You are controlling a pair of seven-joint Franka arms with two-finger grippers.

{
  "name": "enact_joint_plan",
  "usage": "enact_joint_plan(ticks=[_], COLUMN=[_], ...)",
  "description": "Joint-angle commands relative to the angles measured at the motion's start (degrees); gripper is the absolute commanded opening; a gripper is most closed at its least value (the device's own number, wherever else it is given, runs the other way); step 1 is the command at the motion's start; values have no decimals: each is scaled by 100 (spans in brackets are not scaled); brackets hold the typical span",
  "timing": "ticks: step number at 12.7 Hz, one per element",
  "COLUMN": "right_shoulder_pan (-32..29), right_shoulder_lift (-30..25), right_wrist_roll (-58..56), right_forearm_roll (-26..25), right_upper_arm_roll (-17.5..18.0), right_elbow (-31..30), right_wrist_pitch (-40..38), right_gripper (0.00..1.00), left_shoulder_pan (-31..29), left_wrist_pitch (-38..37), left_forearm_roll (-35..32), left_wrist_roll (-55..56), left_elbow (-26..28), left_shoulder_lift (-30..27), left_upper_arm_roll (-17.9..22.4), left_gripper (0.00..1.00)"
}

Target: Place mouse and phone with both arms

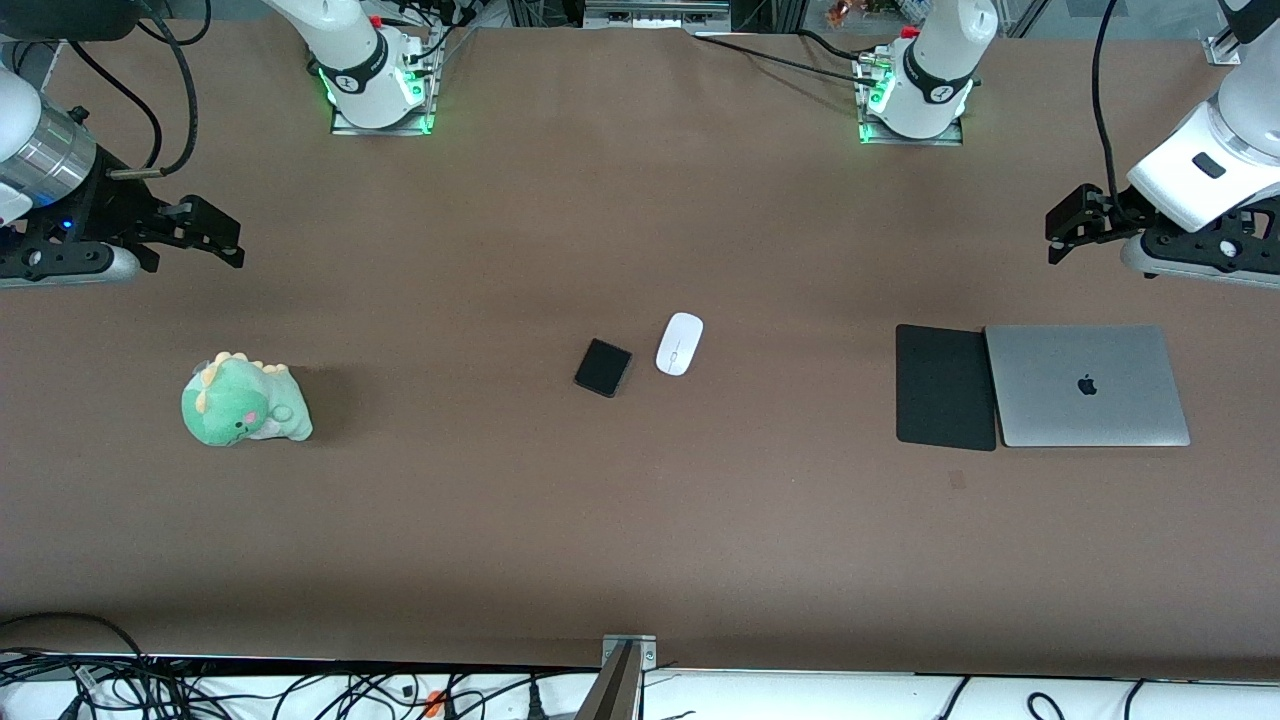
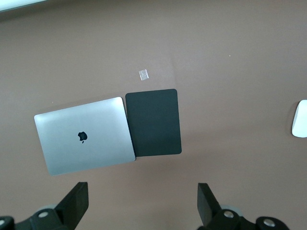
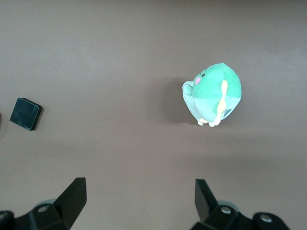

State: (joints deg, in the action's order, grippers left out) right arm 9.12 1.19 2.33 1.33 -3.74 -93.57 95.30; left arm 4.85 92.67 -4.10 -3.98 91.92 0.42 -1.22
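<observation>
front view: mouse and phone lying flat, just beside each other and apart, mid-bench, roughly between the two arms' reach, probably so that either arm can take one. mouse slightly farther from the front camera than the phone and toward the left arm's end. black mouse pad touching the edge of a closed silver laptop toward the left arm's end, a likely spot for the mouse. green plush dinosaur sitting alone toward the right arm's end. left pincer hanging over bare bench at its own end; right pincer likewise at its end. both waiting, nothing held, task judged not yet begun.

left wrist view: left pincer spread wide and empty, fingers framing bare bench, with laptop and mouse pad in sight. small pale scrap on the bench near the pad. edge of the mouse just visible at the frame's border.

right wrist view: right pincer also spread wide, empty. dinosaur in sight, phone well apart from it.
</observation>
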Motion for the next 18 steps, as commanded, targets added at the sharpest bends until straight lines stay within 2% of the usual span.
enact_joint_plan(ticks=[1,9,12,14,18], right_shoulder_pan=[-6,-6,-6,-6,-6], right_shoulder_lift=[-14,-13,-13,-13,-13], right_wrist_roll=[30,30,30,30,30], right_forearm_roll=[34,34,34,34,34], right_upper_arm_roll=[22,22,22,22,22], right_elbow=[85,85,85,85,85], right_wrist_pitch=[-90,-81,-90,-90,-90], right_gripper=[100,100,100,100,100], left_shoulder_pan=[-646,-643,-477,-83,498], left_wrist_pitch=[-910,-944,-1137,-1059,-234], left_forearm_roll=[109,173,340,402,411], left_wrist_roll=[542,547,556,608,853], left_elbow=[-1488,-1502,-1380,-1387,-1361], left_shoulder_lift=[1246,1250,1302,1678,2241], left_upper_arm_roll=[-576,-608,-704,-828,-863], left_gripper=[100,100,100,100,100])
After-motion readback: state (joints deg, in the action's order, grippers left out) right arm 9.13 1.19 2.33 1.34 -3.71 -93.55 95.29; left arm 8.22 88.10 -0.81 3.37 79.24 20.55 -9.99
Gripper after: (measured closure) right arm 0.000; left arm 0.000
